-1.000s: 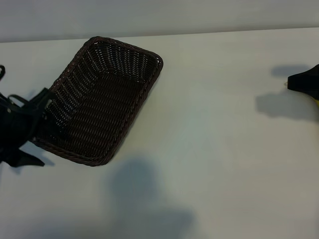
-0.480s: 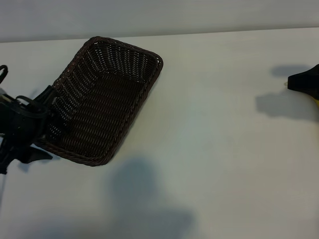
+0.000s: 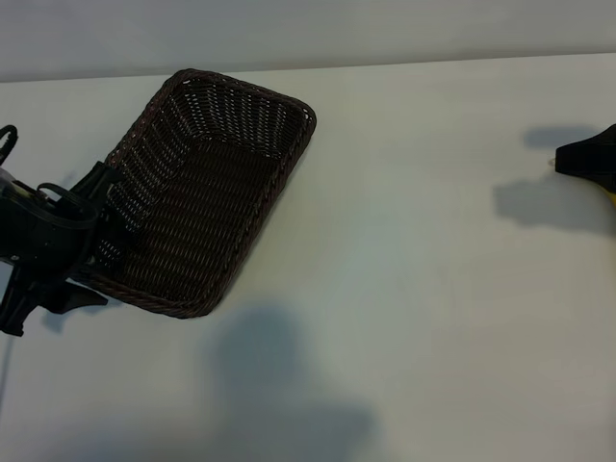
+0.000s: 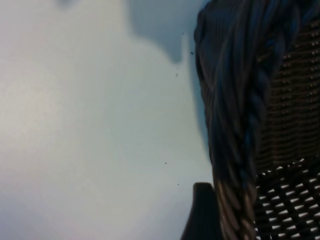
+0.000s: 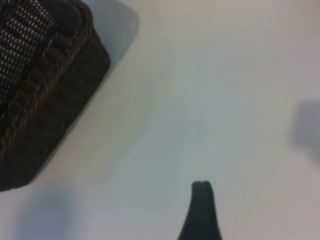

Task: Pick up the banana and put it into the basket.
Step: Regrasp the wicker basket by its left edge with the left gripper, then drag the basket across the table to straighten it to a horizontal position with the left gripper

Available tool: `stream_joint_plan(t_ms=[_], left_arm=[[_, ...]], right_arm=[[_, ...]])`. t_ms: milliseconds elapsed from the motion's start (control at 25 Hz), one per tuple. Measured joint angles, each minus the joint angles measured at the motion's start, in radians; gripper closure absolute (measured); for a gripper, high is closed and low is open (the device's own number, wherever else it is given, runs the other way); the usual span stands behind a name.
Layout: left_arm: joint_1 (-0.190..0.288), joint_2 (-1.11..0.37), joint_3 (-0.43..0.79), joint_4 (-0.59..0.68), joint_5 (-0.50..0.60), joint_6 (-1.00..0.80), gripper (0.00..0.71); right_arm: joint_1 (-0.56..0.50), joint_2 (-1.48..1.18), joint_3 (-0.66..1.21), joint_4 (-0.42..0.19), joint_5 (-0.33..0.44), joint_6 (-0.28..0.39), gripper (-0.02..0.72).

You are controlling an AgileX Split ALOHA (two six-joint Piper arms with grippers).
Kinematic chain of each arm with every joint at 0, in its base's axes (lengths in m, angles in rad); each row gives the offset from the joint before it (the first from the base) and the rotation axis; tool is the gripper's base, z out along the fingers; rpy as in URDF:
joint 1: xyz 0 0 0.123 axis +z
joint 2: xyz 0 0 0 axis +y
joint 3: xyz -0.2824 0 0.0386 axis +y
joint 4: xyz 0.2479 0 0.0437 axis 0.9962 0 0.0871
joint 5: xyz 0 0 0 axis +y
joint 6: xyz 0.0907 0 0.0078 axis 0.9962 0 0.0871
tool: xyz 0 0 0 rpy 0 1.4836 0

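Wicker fills the left half of the overhead view: a rectangular dark brown woven basket (image 3: 202, 192) with sloping sides and a braided rim lies at an angle on the white tabletop (image 3: 423, 318), with nothing in it. At its left short end sits the black left gripper (image 3: 91, 241), its fingers spread wide, one finger (image 4: 202, 212) just outside the braided rim in the left wrist view; whether they pinch the rim cannot be told. The right gripper (image 3: 577, 159) hangs at the far right edge, well apart from the basket, fingers also spread and holding nothing. A sliver of yellow beneath it may be the curved yellow banana (image 3: 610, 195), but almost all of it lies out of frame. Judging by its kind, the banana should be light, smooth, somewhat slippery and easily bruised, so a gentle grip across its thick middle seems safest.
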Motion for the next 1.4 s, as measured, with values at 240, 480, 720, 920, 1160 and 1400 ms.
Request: stream_joint_plan(t_ms=[240,480,720,920,1160,1400], left_arm=[[0.000,0.059,0.035,0.001,-0.080,-0.002,0.123],[0.000,0.102,0.037,0.001,-0.148,-0.007,0.170],[0.000,0.114,0.039,0.023,-0.144,-0.011,0.461],[0.000,0.117,0.040,0.023,-0.167,-0.016,0.554],[0.000,0.119,0.024,0.011,-0.174,0.056,0.554],[0.000,0.126,-0.108,-0.010,-0.065,0.295,0.554]], right_arm=[[0.000,0.000,0.000,0.000,0.000,0.000,0.122],[0.000,0.000,0.000,0.000,-0.001,0.000,0.122],[0.000,0.000,0.000,0.000,-0.002,0.001,0.122],[0.000,0.000,0.000,0.000,-0.003,0.001,0.122],[0.000,0.000,0.000,0.000,-0.003,0.003,0.122],[0.000,0.000,0.000,0.000,-0.003,0.010,0.122]])
